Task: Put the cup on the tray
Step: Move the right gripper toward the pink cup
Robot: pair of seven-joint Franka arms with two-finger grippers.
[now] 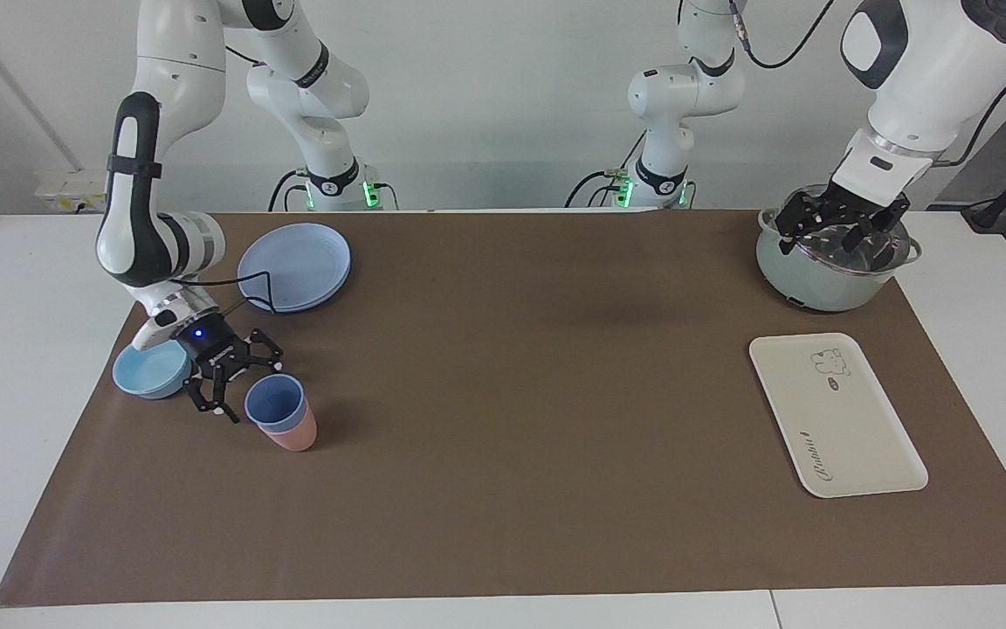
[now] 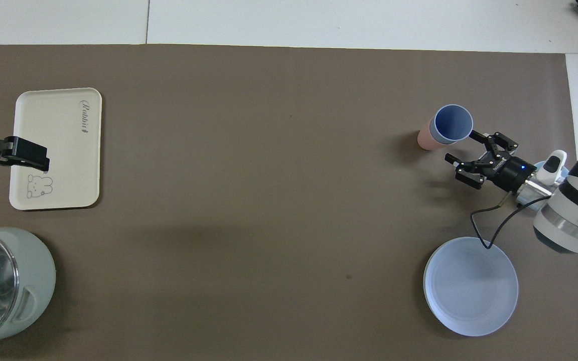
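1. The cup [image 1: 275, 403], nested in a pink tumbler [image 1: 295, 433], stands well apart from the tray [image 1: 836, 413].
2. Right gripper [image 1: 238, 390], fingers spread, sits just beside the cup; it should straddle only the blue wall.
3. Left gripper [image 1: 835, 225], fingers spread, waits over the pot [image 1: 826, 278].

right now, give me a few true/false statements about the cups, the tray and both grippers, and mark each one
1. The cup sits nested in a pink cup. True.
2. The right gripper is shut on the cup. False: it is open beside the cup, not gripping it.
3. The tray lies bare at the left arm's end of the table. True.
4. The left gripper is over the tray. False: it hangs over the pot, nearer to the robots than the tray.
5. The cup stands on the plate. False: it stands on the brown mat, farther from the robots than the plate.
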